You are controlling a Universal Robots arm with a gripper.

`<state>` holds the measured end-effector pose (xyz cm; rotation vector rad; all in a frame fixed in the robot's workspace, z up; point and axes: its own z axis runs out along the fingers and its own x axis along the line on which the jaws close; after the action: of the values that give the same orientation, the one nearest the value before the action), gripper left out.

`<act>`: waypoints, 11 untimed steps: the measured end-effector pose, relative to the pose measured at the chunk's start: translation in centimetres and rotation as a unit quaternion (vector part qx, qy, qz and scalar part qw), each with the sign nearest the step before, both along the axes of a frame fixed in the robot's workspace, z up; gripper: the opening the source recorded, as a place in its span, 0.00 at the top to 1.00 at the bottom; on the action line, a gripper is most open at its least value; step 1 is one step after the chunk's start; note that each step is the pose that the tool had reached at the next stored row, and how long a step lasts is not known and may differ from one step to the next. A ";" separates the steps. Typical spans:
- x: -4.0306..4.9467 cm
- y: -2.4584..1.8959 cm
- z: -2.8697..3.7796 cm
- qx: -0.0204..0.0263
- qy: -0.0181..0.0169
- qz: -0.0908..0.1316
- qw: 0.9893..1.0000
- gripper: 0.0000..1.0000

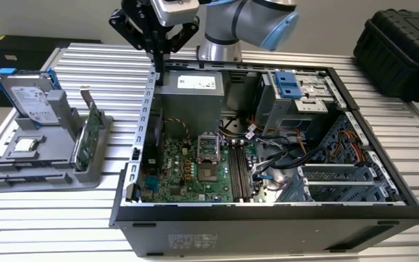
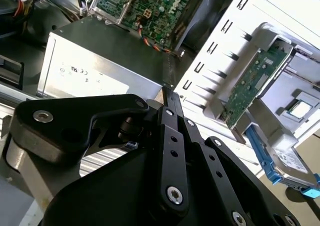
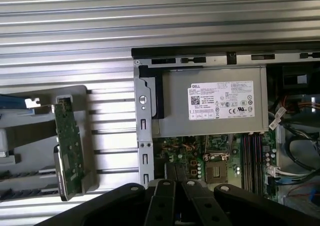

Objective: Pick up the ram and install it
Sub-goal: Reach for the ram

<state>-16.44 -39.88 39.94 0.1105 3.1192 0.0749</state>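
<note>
In the exterior view, the black two-fingered tool [image 1: 157,53] was clamped on the long, thin dark ram stick [image 1: 159,71], upright over the open black computer case's [image 1: 268,210] wall, beside the grey metal power supply box [image 1: 191,103]. In the second wrist view, the ram stick's [image 2: 169,97] end jutted past the fingers [image 2: 172,136].

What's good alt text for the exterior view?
The gripper holds the ram upright above the far edge of an open computer case, motherboard exposed. At the exterior view's left, a grey holder carries a green card and a hard drive.
</note>
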 end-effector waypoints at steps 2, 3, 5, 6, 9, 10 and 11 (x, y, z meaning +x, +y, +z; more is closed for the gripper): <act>-0.14 0.00 0.00 0.000 0.000 0.000 1.000 1.00; -0.22 0.00 0.00 0.000 0.000 0.000 1.000 1.00; -0.43 0.00 0.00 0.000 0.000 0.000 1.000 1.00; -0.57 0.00 -0.01 0.000 0.000 0.000 1.000 1.00; -0.89 0.00 0.00 0.000 0.001 0.000 1.000 1.00; -0.98 0.00 0.00 0.000 0.001 0.000 1.000 1.00; -1.07 0.00 0.00 0.000 0.001 0.000 1.000 1.00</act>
<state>-17.51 -39.88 39.94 0.1106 3.1211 0.0749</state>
